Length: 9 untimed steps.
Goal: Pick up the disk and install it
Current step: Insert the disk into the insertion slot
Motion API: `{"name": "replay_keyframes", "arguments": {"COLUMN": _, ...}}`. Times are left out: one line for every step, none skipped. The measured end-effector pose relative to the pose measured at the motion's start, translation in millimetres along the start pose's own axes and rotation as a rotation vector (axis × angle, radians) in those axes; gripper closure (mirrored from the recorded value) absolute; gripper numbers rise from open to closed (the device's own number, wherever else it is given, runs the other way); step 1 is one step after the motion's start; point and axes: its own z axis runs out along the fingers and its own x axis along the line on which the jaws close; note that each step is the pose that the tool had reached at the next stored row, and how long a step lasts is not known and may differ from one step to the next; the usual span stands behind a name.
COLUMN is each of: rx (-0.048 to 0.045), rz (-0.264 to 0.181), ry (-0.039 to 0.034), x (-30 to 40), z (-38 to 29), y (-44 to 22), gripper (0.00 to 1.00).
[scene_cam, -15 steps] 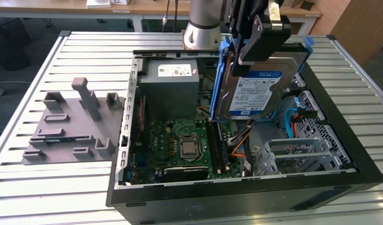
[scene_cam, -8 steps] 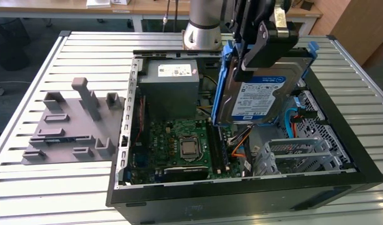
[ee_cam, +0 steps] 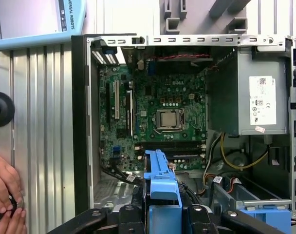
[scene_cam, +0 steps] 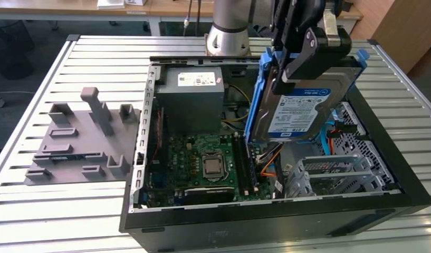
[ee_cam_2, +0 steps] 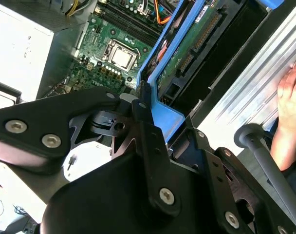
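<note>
Heft and stiffness seemed likely in the disk point(scene_cam: 303, 108), upright over the open case point(scene_cam: 271, 217), the claw point(scene_cam: 310, 60) clamped on its blue-railed upper end, a safe hold.

The table point(scene_cam: 32, 211) beneath the jaws was of ribbed silver metal slats, evenly lit, with a mild sheen. Beyond the jaws stood a light wooden desk point(scene_cam: 166, 7). A brown wooden panel point(scene_cam: 405, 31) rose to the exterior view's right of the jaws. The floor point(scene_cam: 42, 52) was dark grey.
</note>
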Motion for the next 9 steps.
{"name": "replay_keyframes", "arguments": {"rx": 0.0, "rz": 0.0, "ry": 0.0, "x": 0.4, "z": 0.1, "y": -1.3, "gripper": 0.64}}
{"name": "replay_keyframes", "arguments": {"rx": 0.0, "rz": 0.0, "ry": -0.0001, "x": 0.9, "z": 0.2, "y": -2.6, "gripper": 0.64}}
{"name": "replay_keyframes", "arguments": {"rx": 0.0, "rz": 0.0, "ry": 0.0001, "x": 1.6, "z": 0.2, "y": -3.6, "gripper": 0.64}}
{"name": "replay_keyframes", "arguments": {"rx": 0.0, "rz": 0.0, "ry": 0.0001, "x": 2.5, "z": 0.4, "y": -4.2, "gripper": 0.64}}
{"name": "replay_keyframes", "arguments": {"rx": 0.0, "rz": 0.0, "ry": 0.0, "x": 3.8, "z": 0.6, "y": -4.6, "gripper": 0.64}}
{"name": "replay_keyframes", "arguments": {"rx": 0.0, "rz": 0.0, "ry": 0.0, "x": 5.4, "z": 0.9, "y": -5.0, "gripper": 0.64}}
{"name": "replay_keyframes", "arguments": {"rx": 0.0, "rz": 0.0, "ry": -0.0001, "x": 7.1, "z": 1.2, "y": -5.5, "gripper": 0.64}}
{"name": "replay_keyframes", "arguments": {"rx": 0.0, "rz": 0.0, "ry": 0.0, "x": 8.6, "z": 1.3, "y": -5.8, "gripper": 0.64}}
{"name": "replay_keyframes", "arguments": {"rx": 0.0001, "rz": 0.0, "ry": 0.0005, "x": 9.7, "z": 1.5, "y": -6.2, "gripper": 0.64}}
